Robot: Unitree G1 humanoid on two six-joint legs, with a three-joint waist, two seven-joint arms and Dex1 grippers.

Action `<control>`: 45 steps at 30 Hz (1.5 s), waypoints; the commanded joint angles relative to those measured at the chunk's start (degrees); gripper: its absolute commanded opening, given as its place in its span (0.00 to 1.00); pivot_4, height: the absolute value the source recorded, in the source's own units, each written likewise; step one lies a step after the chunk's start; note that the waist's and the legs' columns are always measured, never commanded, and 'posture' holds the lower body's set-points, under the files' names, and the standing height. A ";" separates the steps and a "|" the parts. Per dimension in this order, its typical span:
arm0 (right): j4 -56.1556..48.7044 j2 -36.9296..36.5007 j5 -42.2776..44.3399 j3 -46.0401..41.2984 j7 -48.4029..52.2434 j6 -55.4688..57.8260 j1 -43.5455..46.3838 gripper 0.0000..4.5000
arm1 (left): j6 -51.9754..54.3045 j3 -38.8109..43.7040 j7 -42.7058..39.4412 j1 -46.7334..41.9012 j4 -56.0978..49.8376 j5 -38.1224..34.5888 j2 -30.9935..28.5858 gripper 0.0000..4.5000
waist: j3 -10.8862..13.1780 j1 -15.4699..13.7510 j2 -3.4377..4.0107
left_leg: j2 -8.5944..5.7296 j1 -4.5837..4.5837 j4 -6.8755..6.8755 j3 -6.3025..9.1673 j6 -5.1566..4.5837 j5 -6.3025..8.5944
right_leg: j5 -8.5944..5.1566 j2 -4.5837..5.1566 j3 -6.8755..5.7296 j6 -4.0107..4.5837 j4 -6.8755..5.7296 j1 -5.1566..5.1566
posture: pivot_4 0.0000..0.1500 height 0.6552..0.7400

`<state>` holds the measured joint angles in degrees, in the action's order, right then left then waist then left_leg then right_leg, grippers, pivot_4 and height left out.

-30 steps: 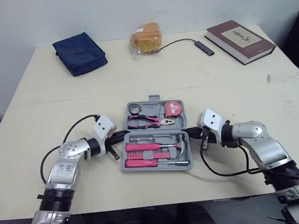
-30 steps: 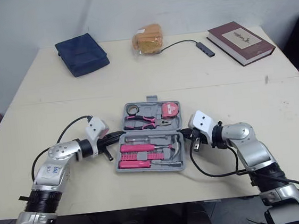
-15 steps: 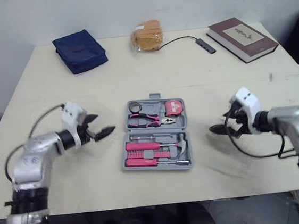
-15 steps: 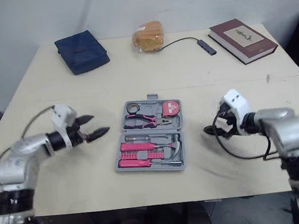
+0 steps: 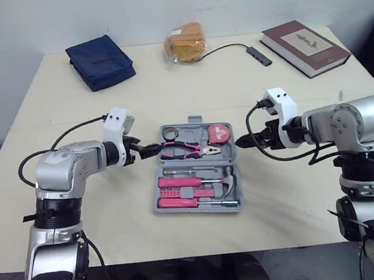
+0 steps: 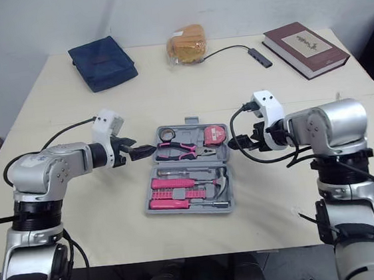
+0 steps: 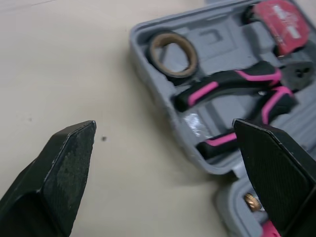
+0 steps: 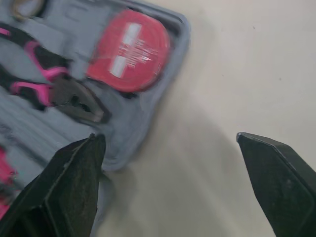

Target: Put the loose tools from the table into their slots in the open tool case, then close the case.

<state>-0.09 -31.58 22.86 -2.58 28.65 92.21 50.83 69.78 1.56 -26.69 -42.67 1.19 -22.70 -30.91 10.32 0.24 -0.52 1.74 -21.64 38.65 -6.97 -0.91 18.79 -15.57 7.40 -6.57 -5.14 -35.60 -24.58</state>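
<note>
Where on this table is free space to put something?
Free: the strip between the tool case and the pouch, bread and book; also the front of the table. Crowded: both sides of the case, by the left gripper and right gripper.

Nothing in view carries a word, number or brand that can be read. The red tape measure (image 8: pixel 129 52), lying in the far half of the open tool case (image 8: pixel 133 113), has a white label on its face with small print and pale marks beside it, all too blurred to make out. The dark red book (image 5: pixel 304 46) at the far right corner of the table has a pale panel on its cover with a small dark figure in it. Any lettering there is too small to tell.
</note>
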 commanded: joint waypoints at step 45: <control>-6.58 13.22 -0.37 -6.54 -5.58 -21.35 -6.25 0.00 | -19.93 0.07 -1.34 2.30 1.06 5.07 8.01 0.03 | -0.06 1.35 -0.09 | -0.09 0.07 -0.37 -0.07 0.11 -0.24 | 0.02 0.05 0.09 -0.03 -0.02 -0.10 | 1.00 1.00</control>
<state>-0.83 -16.43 22.14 -10.06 19.77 80.20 45.00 54.77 0.11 -25.63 -40.43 6.08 -15.92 -23.51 10.27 1.59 -0.61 1.65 -21.58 38.26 -7.05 -0.80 18.55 -15.55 7.45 -6.47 -5.18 -35.60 -24.70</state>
